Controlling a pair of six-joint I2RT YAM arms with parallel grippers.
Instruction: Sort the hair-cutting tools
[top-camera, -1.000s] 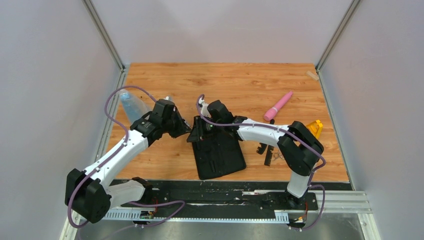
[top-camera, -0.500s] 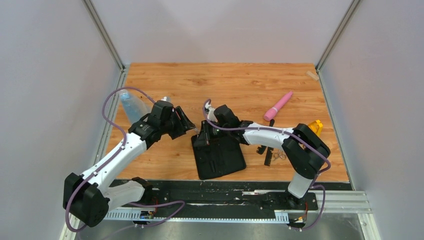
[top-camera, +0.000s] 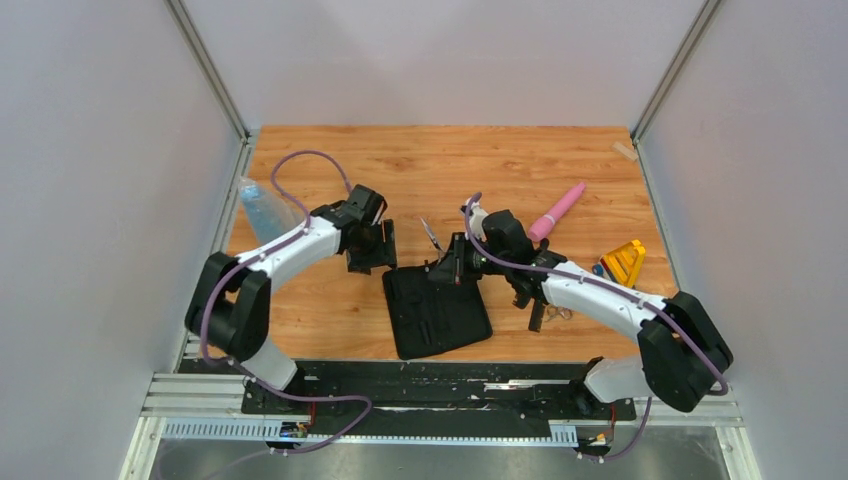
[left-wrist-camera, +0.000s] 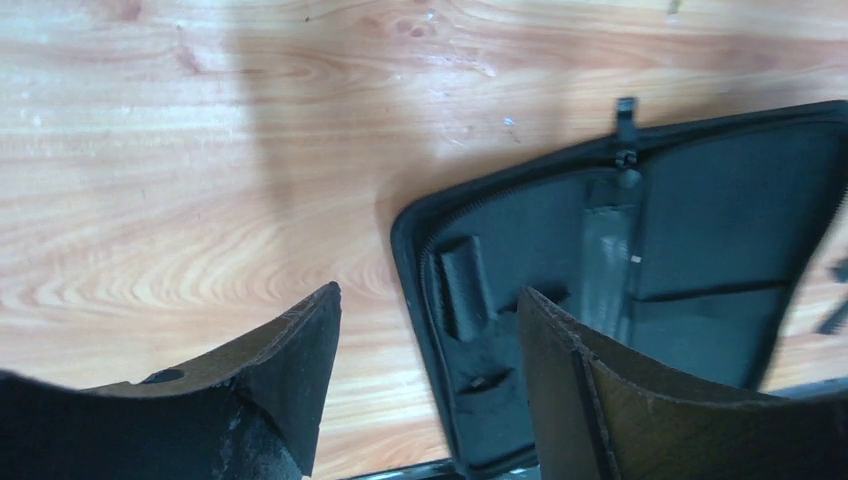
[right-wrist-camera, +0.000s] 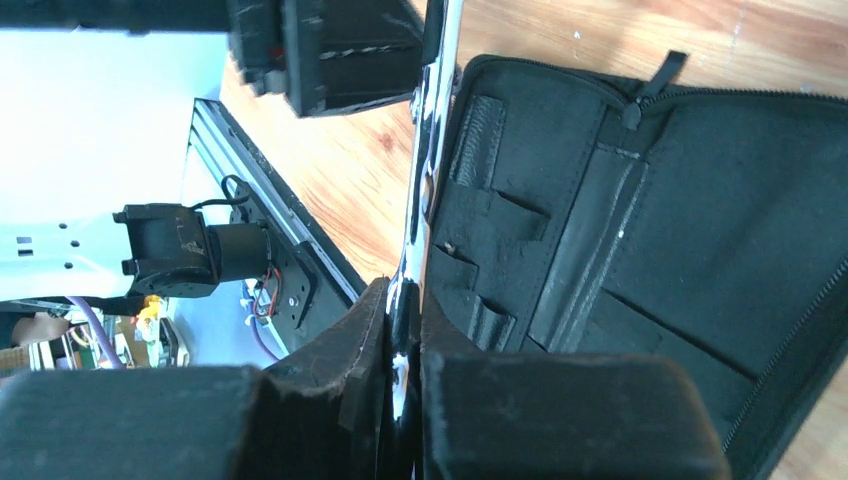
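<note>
Over the open black case (top-camera: 440, 318), the right gripper (right-wrist-camera: 405, 300) is clamped on silver scissors (right-wrist-camera: 432, 130), probably to slot them into a pocket. Left gripper (left-wrist-camera: 430, 310) hangs spread wide beside the case, empty. Other tools (top-camera: 538, 308), hard to make out, sit on the tabletop (top-camera: 500, 170) nearby.

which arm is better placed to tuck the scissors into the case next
Right. The right hand is shut on the silver scissors, poised at the edge of the open black case near its pockets. The left hand is open and empty beside the case.

Open black case (top-camera: 440, 320), right gripper (top-camera: 447, 264) clamping scissors (top-camera: 431, 234) at its far edge, left gripper (top-camera: 372, 260) near its corner
</note>
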